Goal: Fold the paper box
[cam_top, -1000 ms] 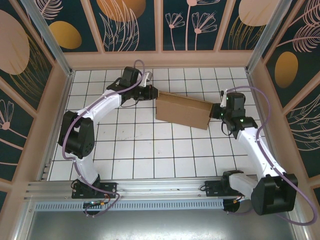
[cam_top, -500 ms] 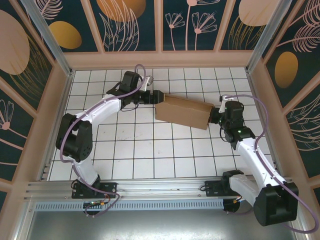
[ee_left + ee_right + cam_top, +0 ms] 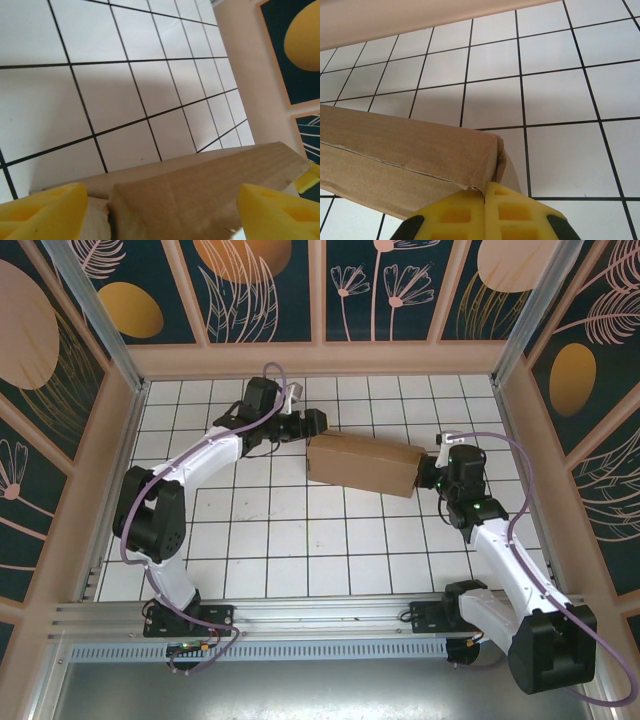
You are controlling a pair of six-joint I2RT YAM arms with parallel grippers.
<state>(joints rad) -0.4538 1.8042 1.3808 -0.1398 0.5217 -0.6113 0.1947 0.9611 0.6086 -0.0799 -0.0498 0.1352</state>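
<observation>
The paper box point(image 3: 365, 465) is seen lying on the white tiled table point(image 3: 290, 540), a little above the middle of the top view. Its long side is laid from left to right across the picture, dipping a little at the right end. Each end is met by one hand. The left hand point(image 3: 313, 426) is placed at the box's left end, with its yellow fingers point(image 3: 45, 212) held wide apart and the box end seen between them. Nothing is gripped by it. The right hand point(image 3: 432, 476) is placed at the right end, its fingers point(image 3: 455, 215) pressed together against the box's corner. Whether a thin edge is pinched there cannot be told. Both hands are judged about equally near, so the next push would likely be made along the box's length.
</observation>
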